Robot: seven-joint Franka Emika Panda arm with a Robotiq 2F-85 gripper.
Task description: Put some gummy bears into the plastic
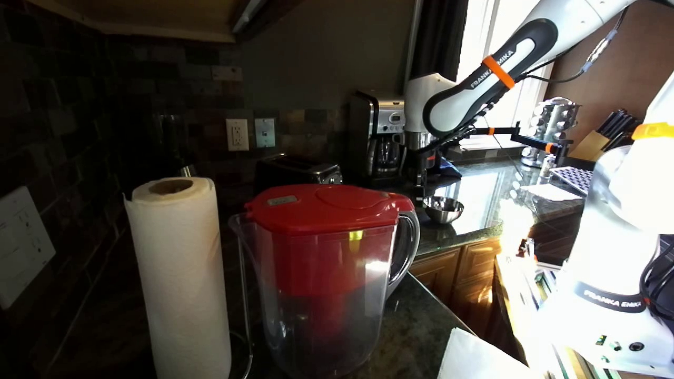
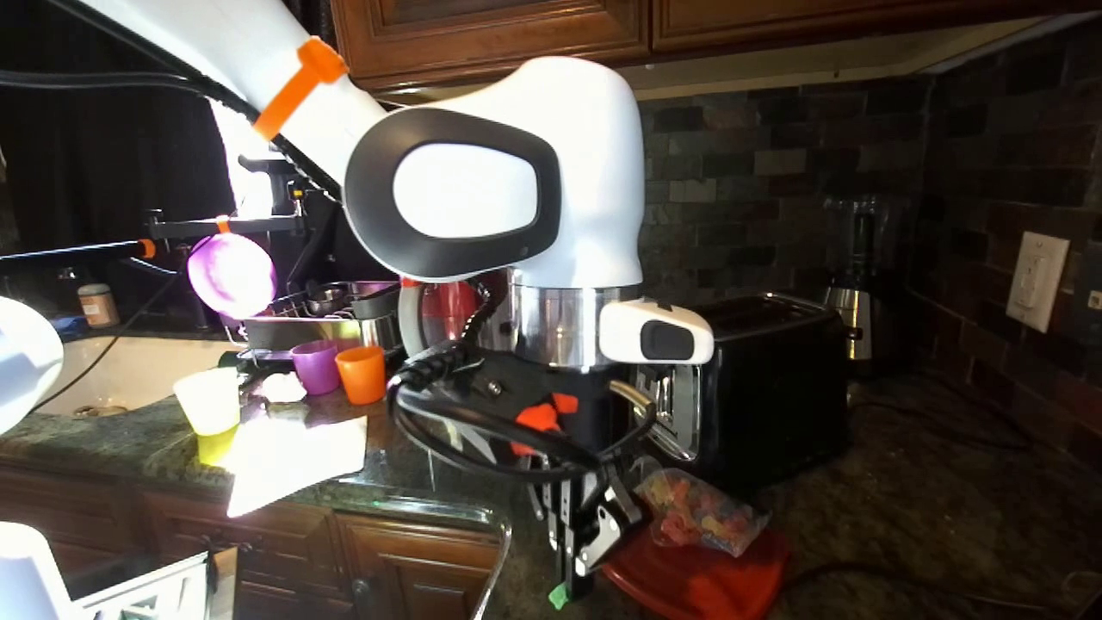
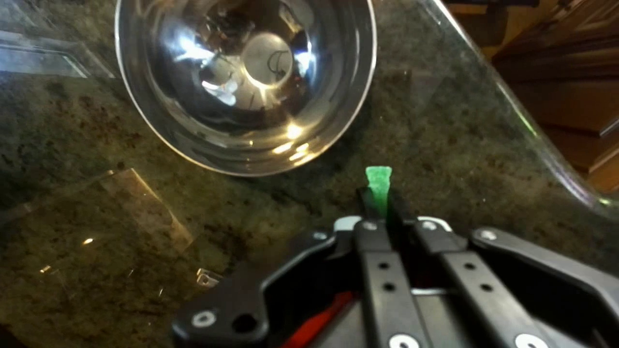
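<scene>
Hinged gripper (image 3: 381, 202) pinches a gummy bear (image 3: 378, 177) near a round, shiny metal bowl (image 3: 246, 121) on the speckled table (image 3: 445, 145), the bear frosty green.

Wrist view cuts bowl (image 3: 246, 106) off at top, w/ gummy (image 3: 378, 179) partly hidden in pincer (image 3: 380, 199); roll (image 1: 181, 284) cut at btm in an exterior view.
</scene>
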